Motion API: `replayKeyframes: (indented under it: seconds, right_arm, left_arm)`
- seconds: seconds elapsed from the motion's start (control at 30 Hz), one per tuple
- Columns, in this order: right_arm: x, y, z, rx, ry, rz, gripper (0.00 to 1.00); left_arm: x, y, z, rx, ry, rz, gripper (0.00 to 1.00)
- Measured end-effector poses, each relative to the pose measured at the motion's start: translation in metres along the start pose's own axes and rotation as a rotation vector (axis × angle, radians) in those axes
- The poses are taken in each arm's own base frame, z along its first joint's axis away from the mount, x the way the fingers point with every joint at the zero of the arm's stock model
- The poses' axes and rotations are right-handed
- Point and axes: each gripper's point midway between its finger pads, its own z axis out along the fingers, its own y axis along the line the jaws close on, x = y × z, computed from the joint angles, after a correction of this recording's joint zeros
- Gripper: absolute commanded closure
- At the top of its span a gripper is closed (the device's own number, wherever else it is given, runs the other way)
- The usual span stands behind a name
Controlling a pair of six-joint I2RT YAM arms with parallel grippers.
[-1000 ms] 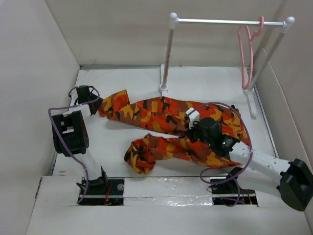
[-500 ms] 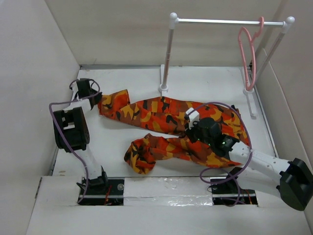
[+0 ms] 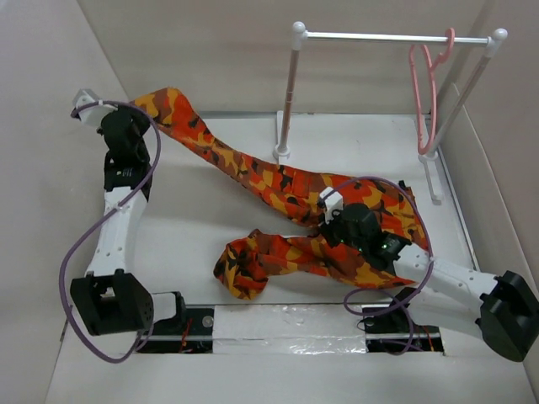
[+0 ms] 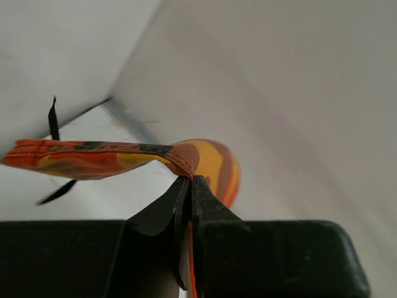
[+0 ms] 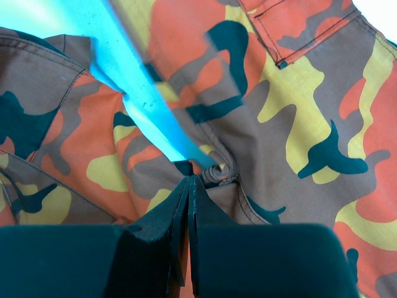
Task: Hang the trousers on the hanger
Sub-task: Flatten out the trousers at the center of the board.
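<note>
The camouflage trousers [image 3: 278, 187] stretch across the white table. One leg end is raised off the surface at the back left, with my left gripper [image 3: 145, 112] shut on its hem. In the left wrist view that hem [image 4: 93, 158] sticks out from my shut left gripper [image 4: 189, 179], and a black drawstring [image 4: 53, 118] dangles beside it. The other leg [image 3: 253, 261] lies bunched near the front. My right gripper [image 3: 328, 225] is shut on a fold of the trousers [image 5: 279, 93] near the middle, seen pinched at my right gripper [image 5: 189, 177]. The pink hanger [image 3: 425, 93] hangs at the rail's right end.
A white-and-silver rail stand [image 3: 379, 37] rises at the back right, its left post [image 3: 286, 101] close to the lifted leg. White walls close in on the left, back and right. Purple cables [image 3: 101, 227] loop around both arms. A bright blue strip [image 5: 124, 68] crosses the right wrist view.
My left gripper has closed on the leg end and risen up and back to the left, pulling that leg off the table. The right arm has stayed where it was.
</note>
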Motion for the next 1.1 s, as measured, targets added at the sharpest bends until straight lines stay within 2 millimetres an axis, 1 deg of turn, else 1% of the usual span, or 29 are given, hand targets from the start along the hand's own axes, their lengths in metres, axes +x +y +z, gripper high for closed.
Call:
replayKeyframes:
  seconds: [0.07,0.1,0.17,0.2,0.23,0.27,0.3,0.33,0.37,0.4,0.43,0.47,0.53,0.57,0.6,0.63,0.67,0.7,0.73,0.77,0.8,0.83,0.87,0.9,0.97,1.0,1.03,1.07,1.1]
  right_arm:
    - [-0.001,0.0,-0.002,-0.001,-0.007,0.0,0.94]
    - [-0.002,0.0,-0.003,-0.001,-0.012,0.001,0.94]
    - [-0.006,0.0,-0.005,0.0,-0.027,0.001,0.94]
    - [-0.008,-0.001,-0.007,0.001,-0.036,0.003,0.94]
    - [-0.01,-0.003,-0.008,0.005,-0.043,0.005,0.94]
    - [-0.011,-0.003,-0.009,0.007,-0.05,0.006,0.94]
    - [-0.012,-0.005,-0.009,0.01,-0.053,0.009,0.94]
    - [-0.012,-0.006,-0.01,0.012,-0.052,0.011,0.93]
    - [-0.011,-0.007,-0.009,0.014,-0.05,0.012,0.92]
    - [-0.01,-0.008,-0.009,0.018,-0.046,0.015,0.9]
    - [-0.009,-0.01,-0.009,0.022,-0.044,0.018,0.88]
    - [-0.009,-0.011,-0.009,0.026,-0.042,0.021,0.83]
    - [-0.007,-0.015,-0.01,0.038,-0.036,0.031,0.77]
    - [-0.006,-0.018,-0.01,0.048,-0.03,0.037,0.7]
    - [-0.004,-0.021,-0.011,0.058,-0.025,0.047,0.67]
    - [-0.004,-0.026,-0.011,0.074,-0.024,0.057,0.67]
    - [-0.003,-0.033,-0.012,0.095,-0.023,0.069,0.66]
    - [-0.004,-0.04,-0.013,0.114,-0.027,0.086,0.71]
    - [-0.005,-0.048,-0.015,0.138,-0.034,0.106,0.83]
    - [-0.006,-0.057,-0.017,0.16,-0.043,0.129,1.0]
    - [-0.007,-0.066,-0.02,0.184,-0.052,0.151,1.0]
    - [-0.008,-0.076,-0.023,0.211,-0.064,0.183,1.0]
    - [-0.009,-0.088,-0.028,0.247,-0.079,0.216,1.0]
    - [-0.01,-0.103,-0.034,0.292,-0.099,0.251,1.0]
    - [-0.006,-0.132,-0.049,0.384,-0.141,0.323,1.0]
    - [-0.001,-0.146,-0.057,0.434,-0.154,0.36,0.98]
    - [0.006,-0.161,-0.066,0.484,-0.164,0.397,0.93]
    - [0.014,-0.175,-0.075,0.534,-0.17,0.436,0.76]
    - [0.021,-0.188,-0.083,0.579,-0.173,0.472,0.66]
  left_arm:
    - [0.009,0.041,0.009,-0.089,-0.003,0.016,1.0]
    - [0.021,0.066,0.013,-0.14,0.015,0.025,1.0]
    - [0.062,0.129,0.02,-0.267,0.099,0.049,1.0]
    - [0.087,0.162,0.016,-0.334,0.158,0.056,1.0]
    - [0.108,0.195,0.008,-0.405,0.213,0.059,0.95]
    - [0.127,0.224,-0.003,-0.474,0.265,0.061,0.86]
    - [0.14,0.247,-0.015,-0.536,0.306,0.061,0.68]
    - [0.148,0.264,-0.026,-0.597,0.334,0.053,0.61]
    - [0.15,0.271,-0.032,-0.621,0.346,0.056,0.56]
    - [0.149,0.273,-0.033,-0.635,0.345,0.05,0.48]
    - [0.146,0.271,-0.032,-0.633,0.338,0.047,0.48]
    - [0.141,0.265,-0.029,-0.626,0.327,0.038,0.48]
    - [0.127,0.247,-0.021,-0.585,0.292,0.023,0.48]
    - [0.117,0.235,-0.018,-0.558,0.268,0.019,0.48]
    - [0.106,0.222,-0.016,-0.526,0.24,0.018,0.48]
    - [0.097,0.206,-0.015,-0.488,0.216,0.019,0.49]
    - [0.088,0.186,-0.016,-0.448,0.187,0.034,0.5]
    - [0.081,0.16,-0.017,-0.391,0.165,0.047,0.54]
    - [0.078,0.133,-0.02,-0.331,0.154,0.059,0.58]
    - [0.078,0.097,-0.026,-0.25,0.146,0.073,0.61]
    - [0.082,0.07,-0.032,-0.182,0.152,0.077,0.68]
    - [0.089,0.04,-0.042,-0.105,0.163,0.077,0.7]
    - [0.101,0.013,-0.054,-0.028,0.188,0.078,0.74]
    - [0.116,-0.008,-0.067,0.034,0.219,0.077,0.89]
    - [0.154,-0.036,-0.094,0.134,0.3,0.086,0.92]
    - [0.18,-0.045,-0.111,0.178,0.356,0.105,0.92]
    - [0.208,-0.051,-0.129,0.21,0.416,0.134,0.91]
    - [0.234,-0.054,-0.146,0.236,0.473,0.169,0.9]
    - [0.255,-0.057,-0.161,0.257,0.518,0.201,0.84]
